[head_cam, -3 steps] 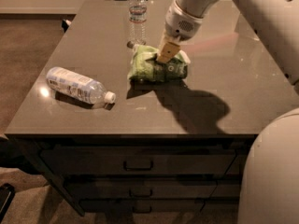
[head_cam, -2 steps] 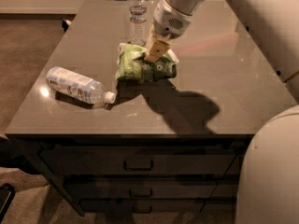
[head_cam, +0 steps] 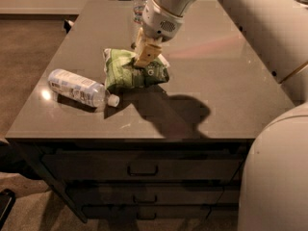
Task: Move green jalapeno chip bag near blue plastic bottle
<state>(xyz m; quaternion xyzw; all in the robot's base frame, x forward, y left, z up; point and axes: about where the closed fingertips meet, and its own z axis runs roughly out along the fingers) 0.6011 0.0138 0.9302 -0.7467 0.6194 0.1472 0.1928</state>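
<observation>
visibly crumpled, green jalapeno chip bag (head_cam: 131,76) being released at top by pincer (head_cam: 146,57).

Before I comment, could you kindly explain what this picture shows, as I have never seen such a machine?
It is a mobile robot with one arm ending in a gripper, seen by a single camera looking down on a grey table top above drawers. The gripper is over the middle of the table, its jaws opening at the top of the green jalapeno chip bag. Left of the bag in the picture, the blue plastic bottle lies on its side, white cap toward the bag. A slimmer clear bottle stands upright at the far edge. The white bulk at lower right is probably the robot's body.
</observation>
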